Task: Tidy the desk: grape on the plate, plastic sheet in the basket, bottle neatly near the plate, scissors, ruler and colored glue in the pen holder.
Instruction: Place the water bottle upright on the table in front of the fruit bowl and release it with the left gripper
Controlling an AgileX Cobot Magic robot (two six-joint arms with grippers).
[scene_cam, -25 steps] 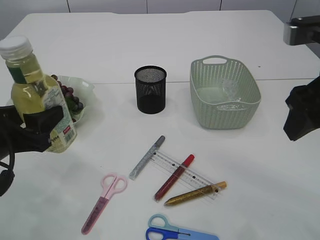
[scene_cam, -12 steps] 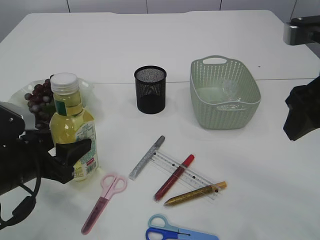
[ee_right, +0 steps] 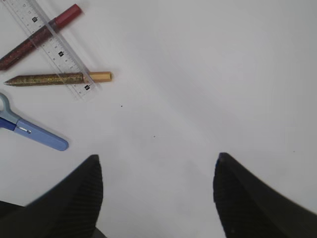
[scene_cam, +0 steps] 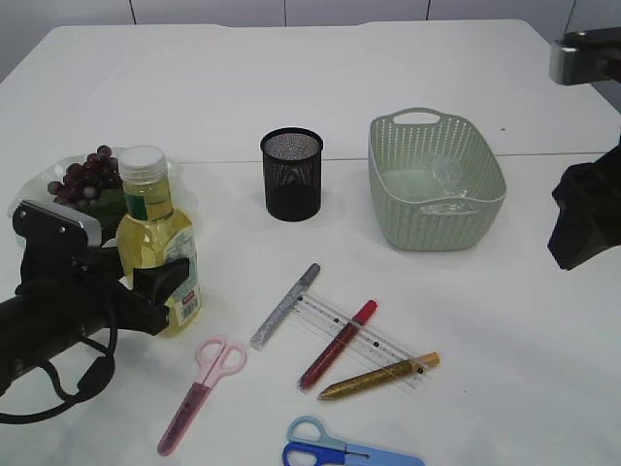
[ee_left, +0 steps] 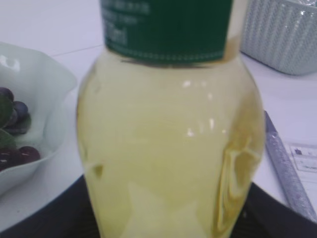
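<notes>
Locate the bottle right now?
Exterior view, left side: the bottle stands upright in the left gripper, just right of the plate with grapes, above the pink scissors.

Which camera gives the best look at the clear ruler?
The right wrist view: the ruler is close, its markings visible. The exterior view shows it whole but small, lying across the glue sticks. The left wrist view catches only a corner.

Bottle (scene_cam: 158, 248): lowered from mid-air to upright on table, just beside plate (scene_cam: 39, 189); left gripper (scene_cam: 146, 291) moved right with it.
</notes>
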